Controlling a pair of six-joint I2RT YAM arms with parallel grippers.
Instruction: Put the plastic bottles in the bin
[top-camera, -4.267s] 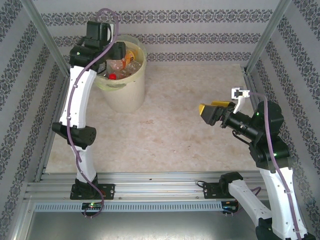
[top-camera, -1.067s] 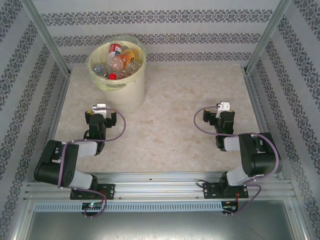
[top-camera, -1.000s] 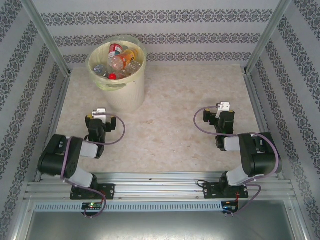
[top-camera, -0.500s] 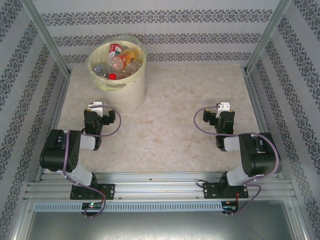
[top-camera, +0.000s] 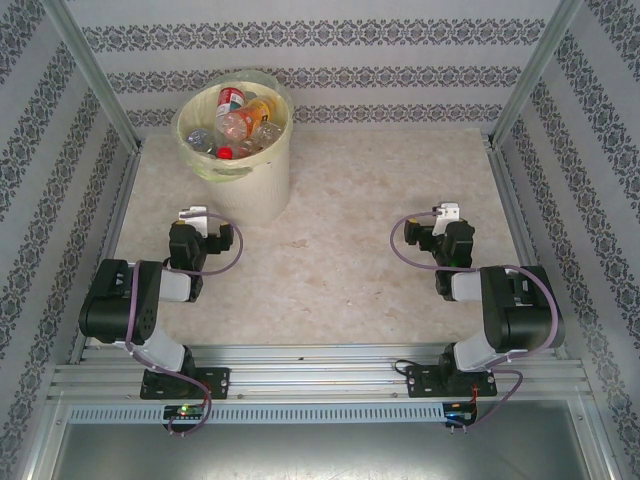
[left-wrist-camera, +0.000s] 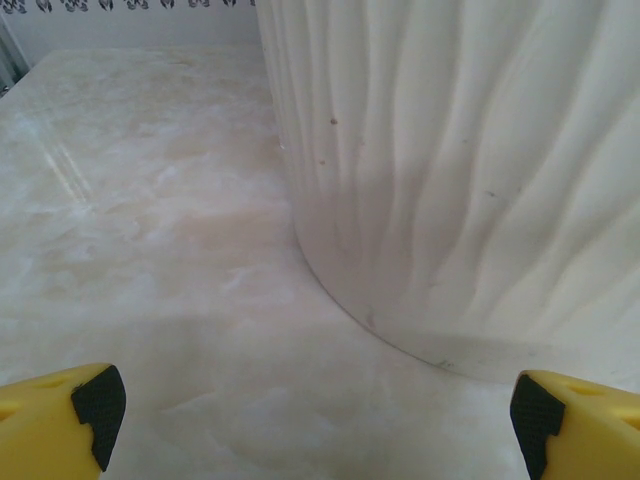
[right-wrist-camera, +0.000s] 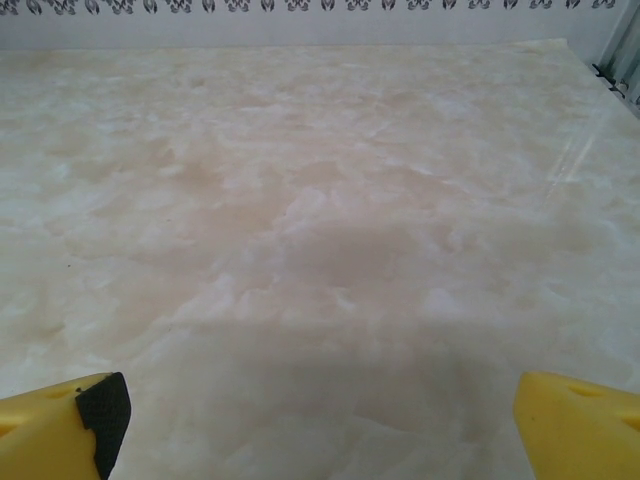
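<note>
1. At the lower left of the top view, the left gripper (top-camera: 193, 226) hung low over the marbled table (top-camera: 340, 260). Its yellow fingers (left-wrist-camera: 60, 420) were spread wide and held nothing.
2. At the upper left, the pale-yellow bin (top-camera: 245, 190) stood near that gripper.
3. The plastic bottles (top-camera: 238, 122) lay piled inside the bin.
4. Right of centre, the right gripper (right-wrist-camera: 320, 415) hung low with its fingers wide apart, holding nothing.
</note>
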